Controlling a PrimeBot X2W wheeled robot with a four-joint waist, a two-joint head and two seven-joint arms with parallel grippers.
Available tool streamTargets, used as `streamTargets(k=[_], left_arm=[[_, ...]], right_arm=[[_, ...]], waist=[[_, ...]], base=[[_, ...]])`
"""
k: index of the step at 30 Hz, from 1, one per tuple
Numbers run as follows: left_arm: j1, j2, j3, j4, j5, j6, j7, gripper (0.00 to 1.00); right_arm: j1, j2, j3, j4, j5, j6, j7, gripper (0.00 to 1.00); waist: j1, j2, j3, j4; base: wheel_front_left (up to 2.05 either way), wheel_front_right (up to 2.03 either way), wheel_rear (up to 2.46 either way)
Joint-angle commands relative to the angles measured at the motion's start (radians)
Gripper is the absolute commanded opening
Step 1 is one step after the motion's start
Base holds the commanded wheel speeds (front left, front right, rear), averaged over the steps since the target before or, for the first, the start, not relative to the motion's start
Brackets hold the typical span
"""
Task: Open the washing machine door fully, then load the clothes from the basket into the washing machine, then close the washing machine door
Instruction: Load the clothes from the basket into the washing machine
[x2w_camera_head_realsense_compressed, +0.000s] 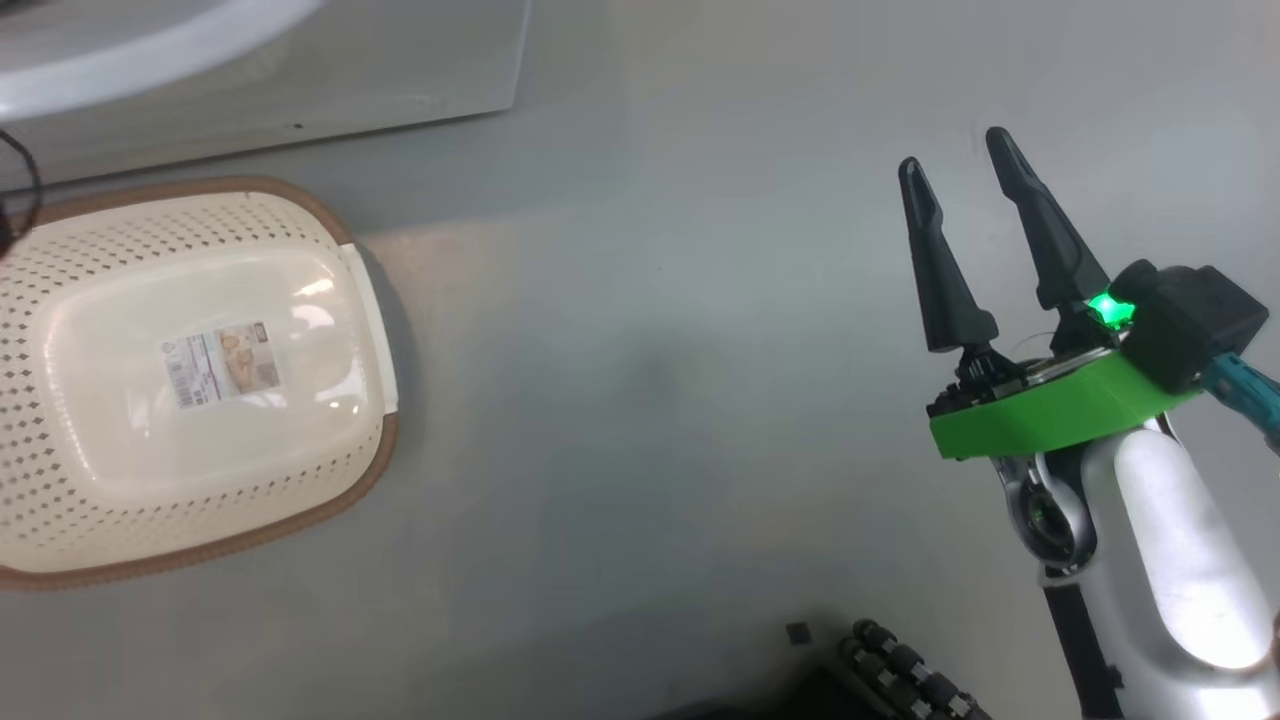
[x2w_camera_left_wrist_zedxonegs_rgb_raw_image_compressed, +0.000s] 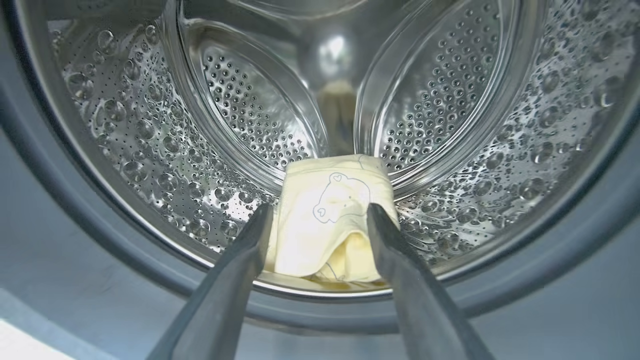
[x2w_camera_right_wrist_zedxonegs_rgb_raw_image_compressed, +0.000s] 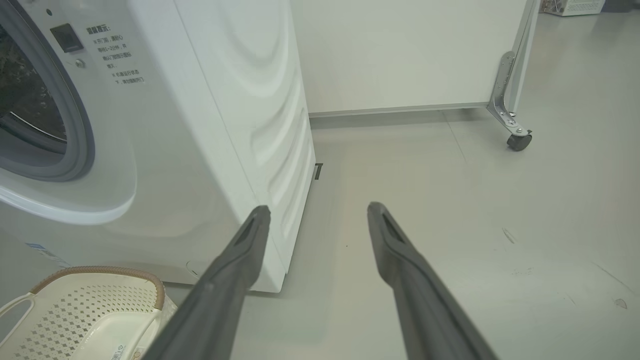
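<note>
A pale grey floor (x2w_camera_head_realsense_compressed: 640, 400) runs under everything, smooth and bare across the middle of the head view. At the far left of that view stands the basket (x2w_camera_head_realsense_compressed: 70, 290), with nothing in it but the label sticker (x2w_camera_head_realsense_compressed: 222, 362) on its bottom. It sits just in front of the washing machine (x2w_camera_right_wrist_zedxonegs_rgb_raw_image_compressed: 210, 125).

The left hand (x2w_camera_left_wrist_zedxonegs_rgb_raw_image_compressed: 319, 209) reaches into the mouth of the steel drum (x2w_camera_left_wrist_zedxonegs_rgb_raw_image_compressed: 150, 140). Its two fingers are spread wide and clamp nothing. The clothes (x2w_camera_left_wrist_zedxonegs_rgb_raw_image_compressed: 310, 240) lie between and just beyond the fingertips as a folded cream bundle with a bear outline on top. They rest low at the drum's front lip, right above the grey gasket (x2w_camera_left_wrist_zedxonegs_rgb_raw_image_compressed: 320, 317). Whether the fingers brush the cloth, I cannot tell.

Loading looks close to finished, and the weak point is where the bundle lies. So near the lip, a fold could slip onto the gasket and get caught when the door shuts. The sound move, I judge, is to nudge the bundle deeper with the fingers kept apart. The arm should then back out straight, clear of the gasket, and the opening be checked for loose cloth before the door is touched.

At the right, the right hand (x2w_camera_head_realsense_compressed: 952, 150) hangs over the floor well away from the machine, fingers released and empty. Beyond it stands a white panel on a caster (x2w_camera_right_wrist_zedxonegs_rgb_raw_image_compressed: 519, 141).
</note>
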Motion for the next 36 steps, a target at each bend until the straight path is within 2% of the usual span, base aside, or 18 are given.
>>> streamTargets(k=[1, 11, 17, 25, 36], left_arm=[[0.023, 0.038, 0.028, -0.048, -0.005, 0.009, -0.008, 1.0], [0.414, -0.068, 0.006, -0.309, -0.027, 0.079, -0.064, 1.0], [0.586, -0.124, -0.041, -0.402, 0.004, 0.105, -0.081, 1.0], [0.714, -0.187, -0.131, -0.387, 0.021, 0.084, -0.087, 1.0], [0.86, -0.222, -0.169, -0.348, 0.018, 0.075, -0.089, 1.0]], right_arm=[[0.038, -0.007, 0.006, -0.029, -0.007, 0.004, -0.007, 1.0], [0.1, -0.007, -0.054, -0.016, -0.053, 0.004, -0.007, 1.0], [0.157, -0.007, -0.086, -0.012, -0.085, 0.004, 0.004, 1.0], [0.241, -0.007, -0.095, -0.023, -0.127, 0.004, 0.054, 1.0], [0.371, -0.007, -0.113, -0.074, -0.13, 0.004, 0.117, 1.0]], waist=[[0.0001, 0.0, -0.031, 0.024], [0.0001, 0.0, -0.173, 0.094], [0.0001, 0.0, -0.268, 0.155], [0.0001, 0.0, -0.407, 0.218], [0.0001, 0.0, -0.57, 0.254]], base=[[0.0, 0.0, 0.0], [0.0, 0.0, 0.0], [0.0, 0.0, 0.0], [0.0, 0.0, 0.0], [0.0, 0.0, 0.0]])
